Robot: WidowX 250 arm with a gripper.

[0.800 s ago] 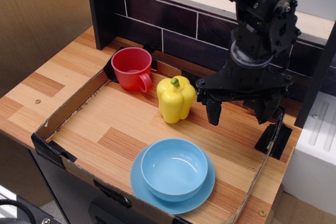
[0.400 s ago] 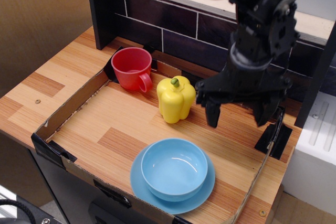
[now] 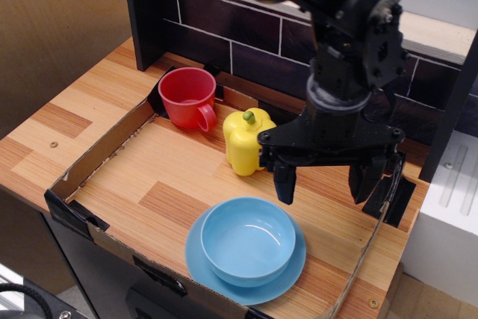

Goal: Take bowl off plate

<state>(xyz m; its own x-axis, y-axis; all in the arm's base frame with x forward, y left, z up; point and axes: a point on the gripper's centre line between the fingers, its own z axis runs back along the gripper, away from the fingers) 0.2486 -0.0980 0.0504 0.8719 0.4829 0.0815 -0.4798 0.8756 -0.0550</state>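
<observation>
The only view, looking down at the wooden counter point(image 3: 187, 177) from the front, shows the bowl point(image 3: 248, 240) sitting centred on the plate point(image 3: 291, 274) at the near edge of the work area, its rim overlapping the plate's rim at the back and its inside empty. The gripper point(image 3: 326, 184) hangs above and just behind the bowl, toward its right side, with its jaws spread wide and nothing between them — the two dark fingers point(image 3: 284, 182) point straight down, not touching the bowl. A yellow pepper point(image 3: 243, 142) stands just beside the left finger, partly behind it, and a red cup point(image 3: 187, 98) sits farther back to the left, well apart from the bowl. Both bowl and plate are glossy and look hard, like glazed ceramic or moulded plastic, so I judge the bowl stiff, fairly light and slippery, with no handle or lip to catch. The likeliest hold is across the wall at the rim, one finger inside and one outside, on the far side nearest the gripper. A pinch too shallow might slide off the smooth glaze, and the plate could drag along — the lift probably needs to go straight up.
</observation>
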